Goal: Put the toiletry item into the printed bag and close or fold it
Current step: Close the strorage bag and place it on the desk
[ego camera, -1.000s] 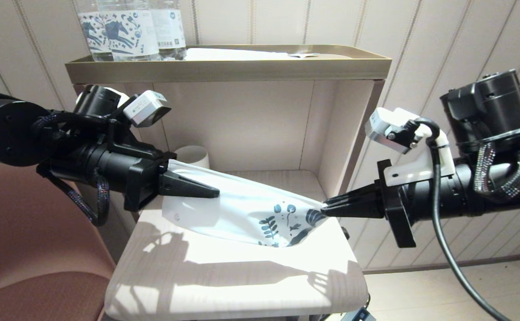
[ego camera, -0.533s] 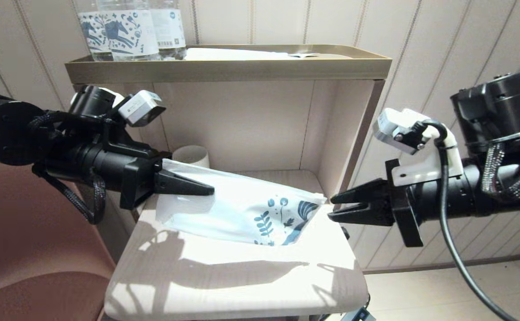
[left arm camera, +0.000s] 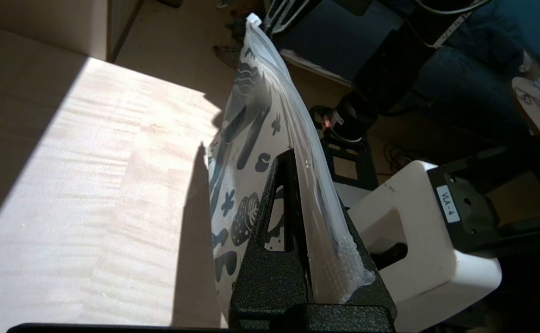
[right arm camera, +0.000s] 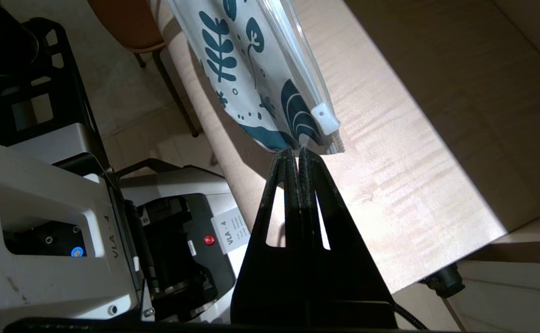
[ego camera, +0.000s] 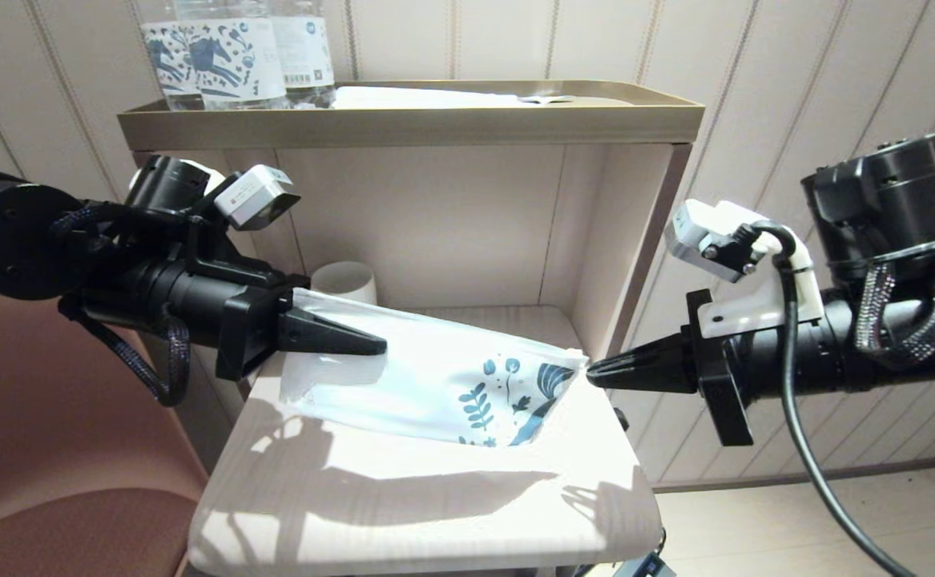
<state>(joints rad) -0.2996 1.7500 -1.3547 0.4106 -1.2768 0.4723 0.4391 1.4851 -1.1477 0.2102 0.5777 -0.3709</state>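
1. At the left of the head view, the left gripper reaches in over the pale wooden shelf. Its black fingers are pressed together on the plain end of the printed bag, a flat white plastic pouch with dark blue leaves and flowers at its far end. The left wrist view shows the film and the zip track clamped between the fingers, so this hand is the anchor; it would do best to hold firm and level.

2. In the middle, the printed bag hangs stretched above the shelf, tilted, with its lower edge close to the wood. The small white slider sits at the printed corner of the zip track, which suggests the zip may already be run across.

3. The toiletry item, a thin white stick packet, cannot be made out in any view. It may be inside the pouch, but I cannot tell.

4. At the right, the right gripper has its fingers shut together, tips touching the printed corner just beside the slider. Whether it pinches a sliver of film or merely rests against it, the views do not settle.

5. To do this step well, I judge the right hand needs a surer bite on the corner or slider. Any pull should run straight along the track, away from the left gripper, so the film stays taut without twisting.
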